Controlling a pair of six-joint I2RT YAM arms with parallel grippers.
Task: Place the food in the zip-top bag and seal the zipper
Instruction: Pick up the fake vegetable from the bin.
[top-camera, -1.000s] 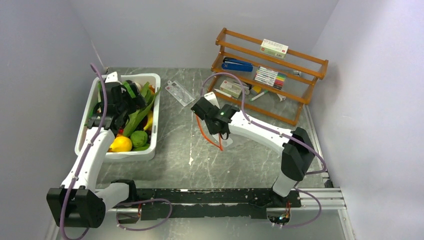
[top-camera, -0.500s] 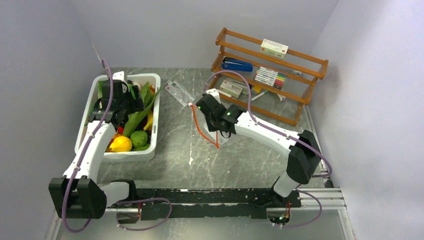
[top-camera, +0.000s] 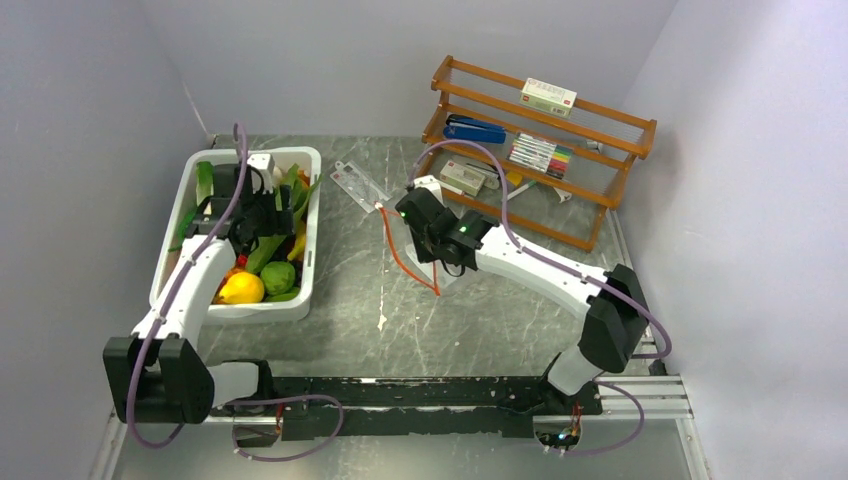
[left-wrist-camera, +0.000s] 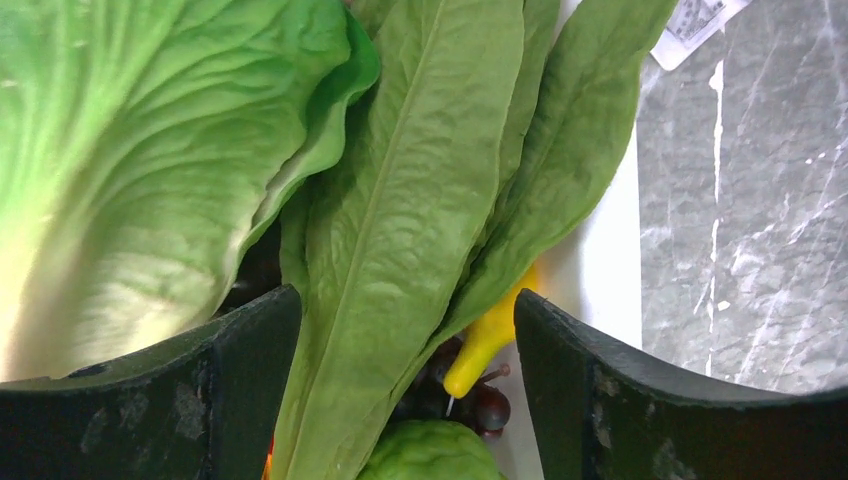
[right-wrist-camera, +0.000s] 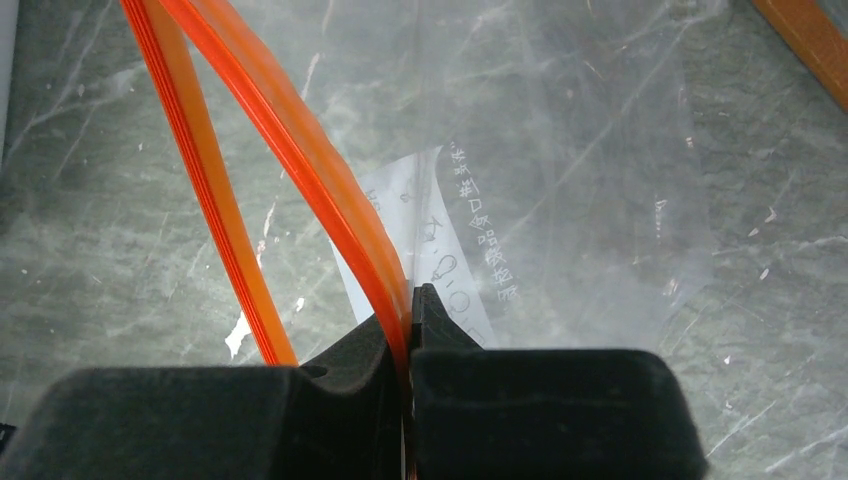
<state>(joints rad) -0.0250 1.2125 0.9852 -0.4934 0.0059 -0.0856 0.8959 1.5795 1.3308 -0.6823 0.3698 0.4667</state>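
I see the left claw spread wide over the white bin, clamping nothing; long green leaves lie right under it inside the bin; yellow-orange fruit and light-green fruit sit side by side at the bin's near end; a small clear packet lies on the surface just right of the bin's far corner; further right of the bin, the right claw is pinched tight on the zipper of the zip-top bag; the two orange strips are parted, mouth facing the bin; the white label shows through the plastic; the wooden rack stands well right of the bin.
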